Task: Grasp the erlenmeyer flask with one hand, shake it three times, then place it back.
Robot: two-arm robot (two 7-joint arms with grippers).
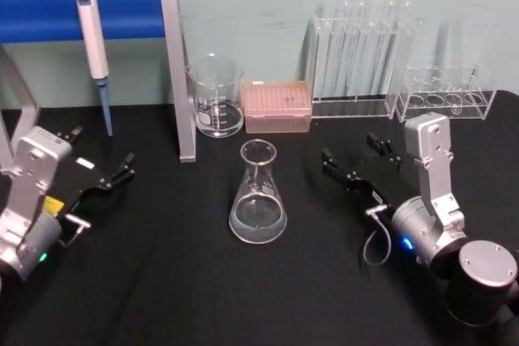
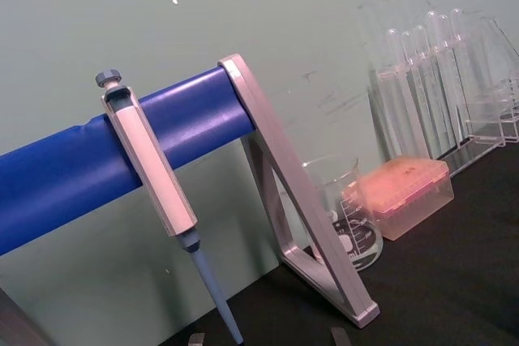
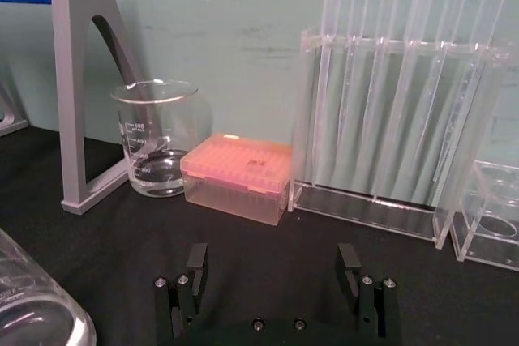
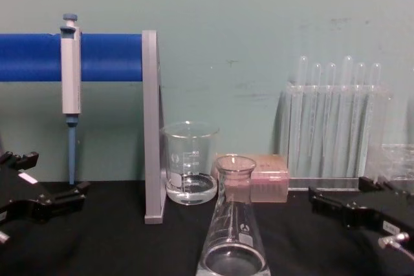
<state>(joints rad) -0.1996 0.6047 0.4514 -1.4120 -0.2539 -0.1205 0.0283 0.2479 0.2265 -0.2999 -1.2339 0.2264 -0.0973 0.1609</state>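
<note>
At the far left of the head view, the left gripper was held well above the black table, its fingers spread apart and holding nothing. Behind it, a pipette hung upright from a blue bar, which was carried by a grey metal stand.

Just right of the stand's upright stood a glass beaker with a little clear liquid in the bottom. A pink tip box sat just beside the beaker, on its right.

The erlenmeyer flask stood upright on the table near the centre, in front of the beaker and the tip box and apart from both. It lay between the two grippers, touched by neither. A shallow layer of clear liquid covered its base.

To the right of the flask, the right gripper hovered well above the table, pointing toward the back-left. Its fingers were wide open and empty in the right wrist view.

At the back right, a clear rack of test tubes stood against the wall, with a lower clear rack beside it on the right.
</note>
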